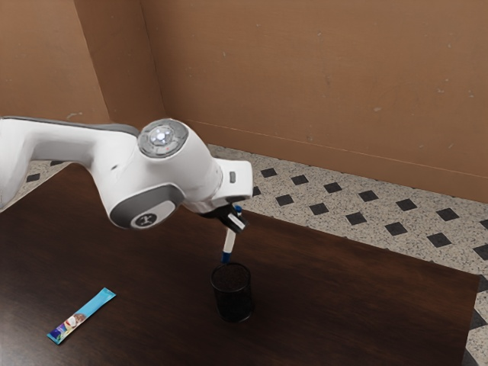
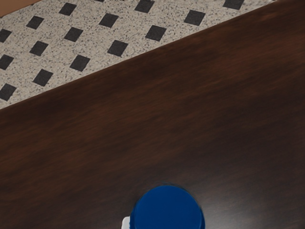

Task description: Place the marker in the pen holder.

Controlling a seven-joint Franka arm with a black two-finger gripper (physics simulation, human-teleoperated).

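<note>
In the exterior view my gripper (image 1: pixel 235 220) is shut on the marker (image 1: pixel 229 242), a white one with blue at both ends. The marker hangs nearly upright, its lower blue end by the far rim of the black pen holder (image 1: pixel 233 299); whether that tip is behind or over the rim I cannot tell. The holder stands upright on the table. A large blue end of the marker (image 2: pixel 167 210) lies at the lower edge of the wrist view, with a bit of white beside it.
A light-blue packet (image 1: pixel 82 315) lies flat on the dark wooden table (image 1: pixel 343 305), toward the exterior view's left. Behind the table's far edge are a tiled floor and a brown wall.
</note>
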